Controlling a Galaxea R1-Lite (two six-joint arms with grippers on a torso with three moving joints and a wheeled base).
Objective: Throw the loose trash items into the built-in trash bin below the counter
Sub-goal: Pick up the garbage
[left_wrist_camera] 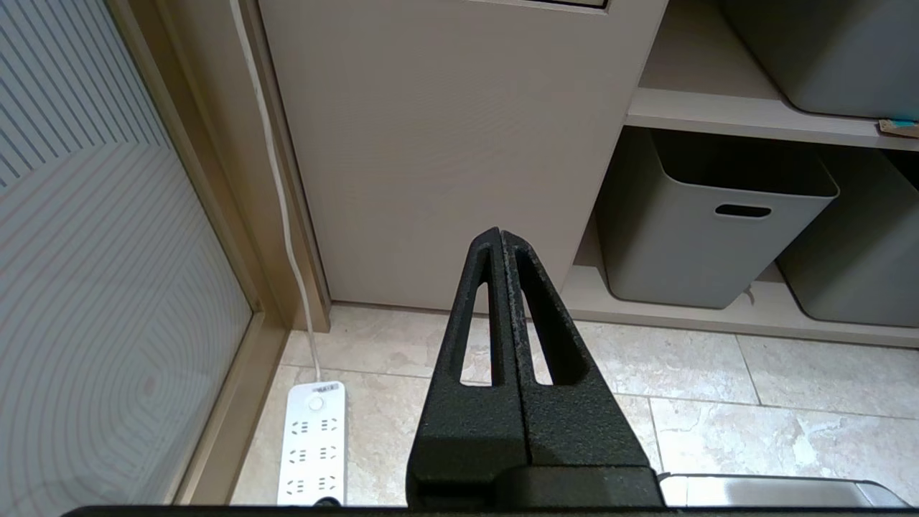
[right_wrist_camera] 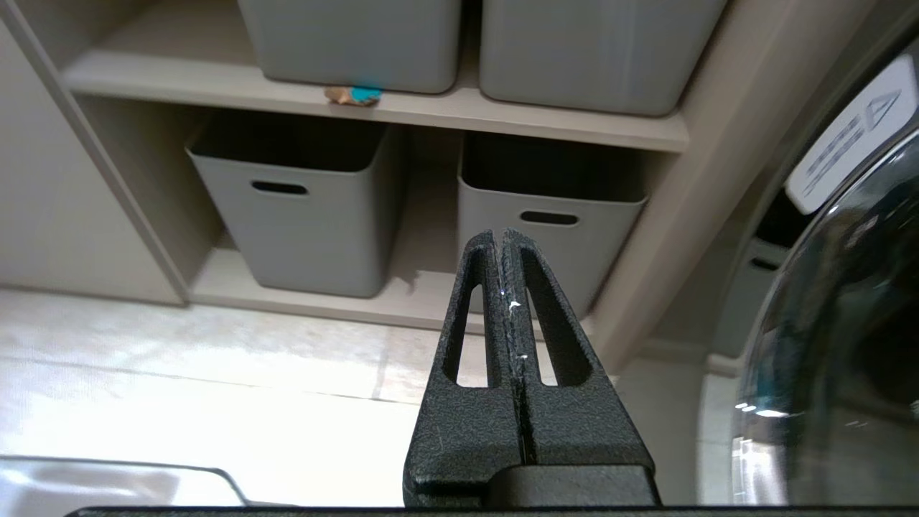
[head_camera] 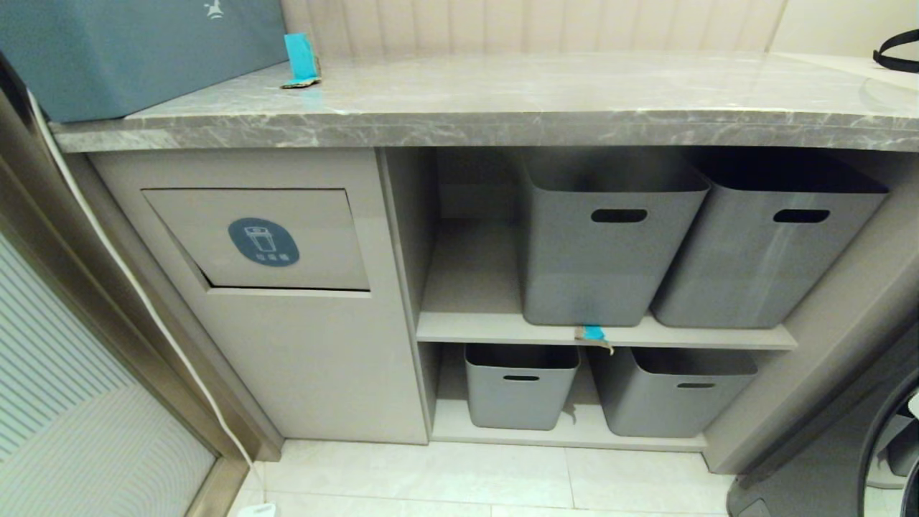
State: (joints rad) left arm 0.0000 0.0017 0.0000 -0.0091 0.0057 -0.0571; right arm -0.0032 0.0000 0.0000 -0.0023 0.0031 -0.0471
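Observation:
One turquoise-and-cardboard trash scrap (head_camera: 301, 61) stands on the grey marble counter (head_camera: 546, 93) at the back left. A second scrap (head_camera: 593, 333) (right_wrist_camera: 353, 95) lies on the front edge of the upper shelf, below the left upper tub. The built-in trash bin flap (head_camera: 262, 240), beige with a blue-grey oval sticker, sits in the cabinet front under the counter's left end. Neither arm shows in the head view. My left gripper (left_wrist_camera: 500, 234) is shut and empty, low above the floor, facing the cabinet below the flap. My right gripper (right_wrist_camera: 499, 234) is shut on something thin, facing the lower right tub.
Several grey tubs (head_camera: 610, 244) fill the two open shelves. A long teal-blue box (head_camera: 136, 50) rests on the counter's left end. A white power strip (left_wrist_camera: 312, 441) and its cord lie on the tiled floor by a glass door (head_camera: 64, 402). A washer door (right_wrist_camera: 840, 323) stands at the right.

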